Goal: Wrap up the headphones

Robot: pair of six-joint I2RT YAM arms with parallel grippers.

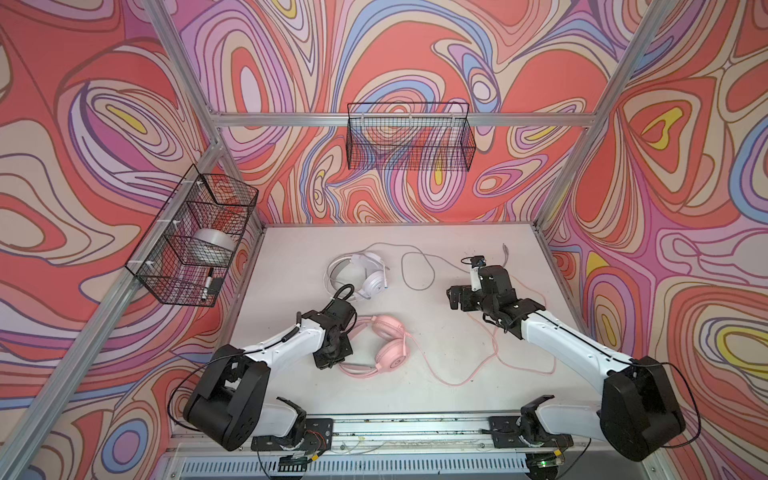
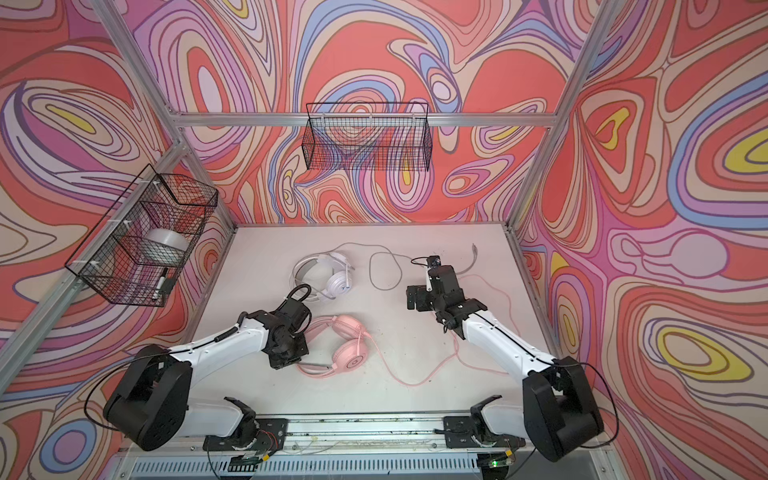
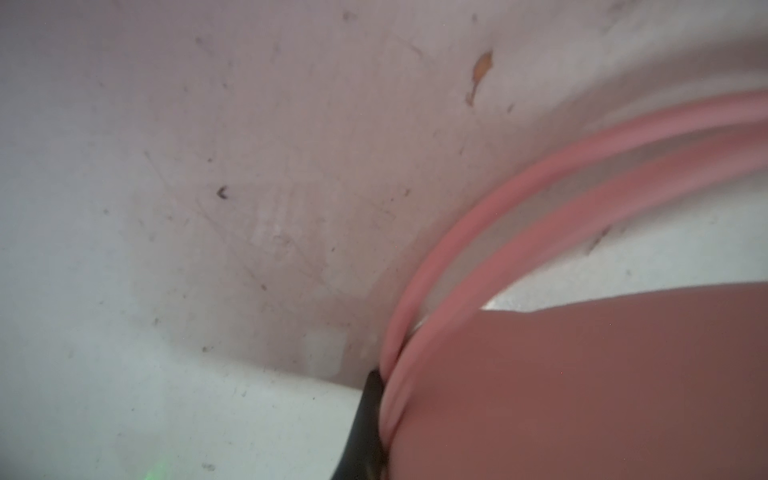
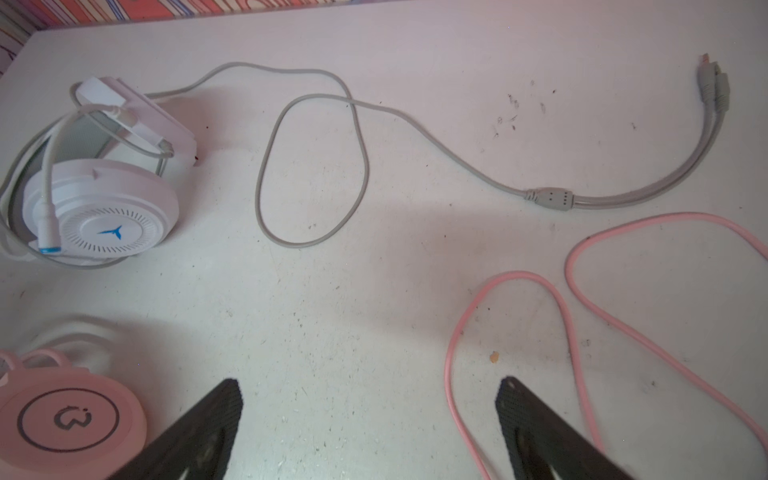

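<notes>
Left pincer (image 1: 333, 356) is closed on the headband of the pink headset (image 1: 390, 357), which lies on the surface (image 1: 415, 399) towards the front. We find the right pincer (image 4: 370, 390) open wide above the surface, beside the pink cable (image 4: 515, 274). The white headset (image 1: 372, 282) lies further back.

Pink headset (image 1: 390, 353) w/ pink cable (image 4: 515, 273); white headset (image 1: 372, 284), grey cable (image 4: 548, 198). Counter (image 1: 415, 407) off-white, scuffed. Walls (image 1: 415, 50): red/lilac/blue/yellow swirls. Wire baskets (image 1: 409, 141) blk.

Side basket (image 1: 178, 291) w/ tape (image 1: 214, 246), marker (image 1: 207, 284)
</notes>
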